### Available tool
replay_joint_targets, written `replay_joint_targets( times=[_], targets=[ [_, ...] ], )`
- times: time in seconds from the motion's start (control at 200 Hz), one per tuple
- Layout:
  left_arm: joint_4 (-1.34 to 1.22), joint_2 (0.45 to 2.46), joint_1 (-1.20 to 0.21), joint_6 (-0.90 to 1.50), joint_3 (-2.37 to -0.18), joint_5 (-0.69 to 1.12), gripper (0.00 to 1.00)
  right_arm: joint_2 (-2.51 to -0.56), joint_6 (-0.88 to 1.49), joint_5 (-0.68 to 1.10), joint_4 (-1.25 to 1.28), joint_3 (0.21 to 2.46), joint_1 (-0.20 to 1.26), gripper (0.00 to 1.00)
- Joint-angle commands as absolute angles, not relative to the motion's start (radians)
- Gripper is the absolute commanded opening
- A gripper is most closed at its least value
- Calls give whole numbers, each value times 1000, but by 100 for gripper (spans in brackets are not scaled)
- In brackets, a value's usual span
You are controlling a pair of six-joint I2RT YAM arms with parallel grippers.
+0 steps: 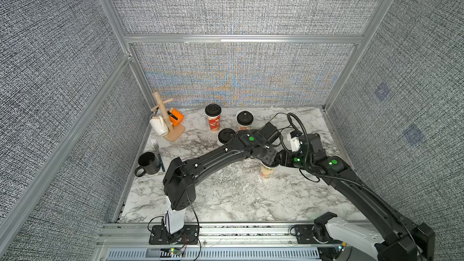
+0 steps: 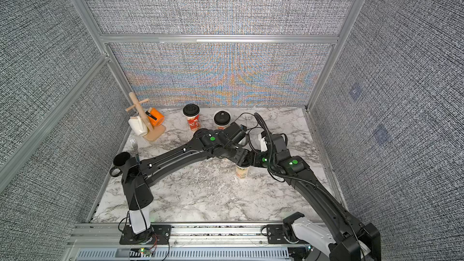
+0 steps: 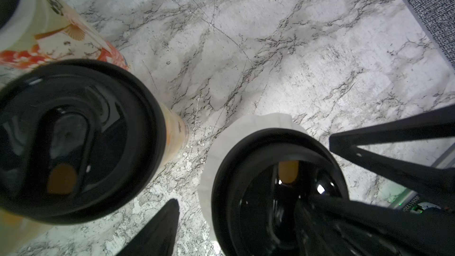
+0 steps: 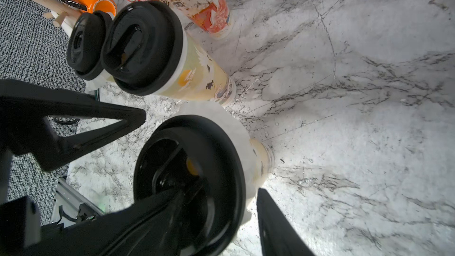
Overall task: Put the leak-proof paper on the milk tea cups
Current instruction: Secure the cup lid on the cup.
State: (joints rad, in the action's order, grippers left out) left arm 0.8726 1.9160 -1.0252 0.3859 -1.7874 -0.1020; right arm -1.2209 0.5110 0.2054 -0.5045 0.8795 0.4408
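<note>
A beige milk tea cup [image 1: 267, 171] [image 2: 242, 171] stands mid-table with both grippers meeting over its mouth. A black lid [image 3: 261, 168] [image 4: 221, 148] sits on it, and the whitish leak-proof paper [image 3: 221, 144] [image 4: 216, 112] sticks out under the lid's rim. My left gripper [image 3: 243, 200] [image 1: 272, 158] is open, with one finger lying over the lid and the other beside the cup, apart from it. My right gripper [image 4: 229, 189] [image 1: 282, 159] is open the same way. Four other lidded milk tea cups [image 1: 213, 119] [image 1: 244, 121] [image 1: 226, 136] stand behind.
A wooden mug tree [image 1: 167, 121] with an orange and a white mug stands at the back left. A black mug [image 1: 148, 163] and a fork [image 1: 156, 145] lie near the left edge. Fabric walls close off three sides.
</note>
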Motion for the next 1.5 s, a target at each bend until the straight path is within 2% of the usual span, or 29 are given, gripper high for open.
replay_joint_targets(
  times=[0.0,0.465,0.901,1.166,1.491],
  targets=[
    [1107,1936,-1029,351,-1777,-119,75,-1244,515,182,-495,865,454,49],
    [1079,1882,-1028,321,-1933,-49,77,-1206,508,104,-582,836,456,48],
    [1103,1864,-1026,347,-1932,-91,77,-1213,515,120,-556,817,464,48],
    [1142,1788,-1025,447,-1833,-161,70,-1213,518,117,-560,828,485,48],
    [967,1706,-1009,518,-1678,-109,66,-1217,526,115,-560,837,513,47]
  ],
)
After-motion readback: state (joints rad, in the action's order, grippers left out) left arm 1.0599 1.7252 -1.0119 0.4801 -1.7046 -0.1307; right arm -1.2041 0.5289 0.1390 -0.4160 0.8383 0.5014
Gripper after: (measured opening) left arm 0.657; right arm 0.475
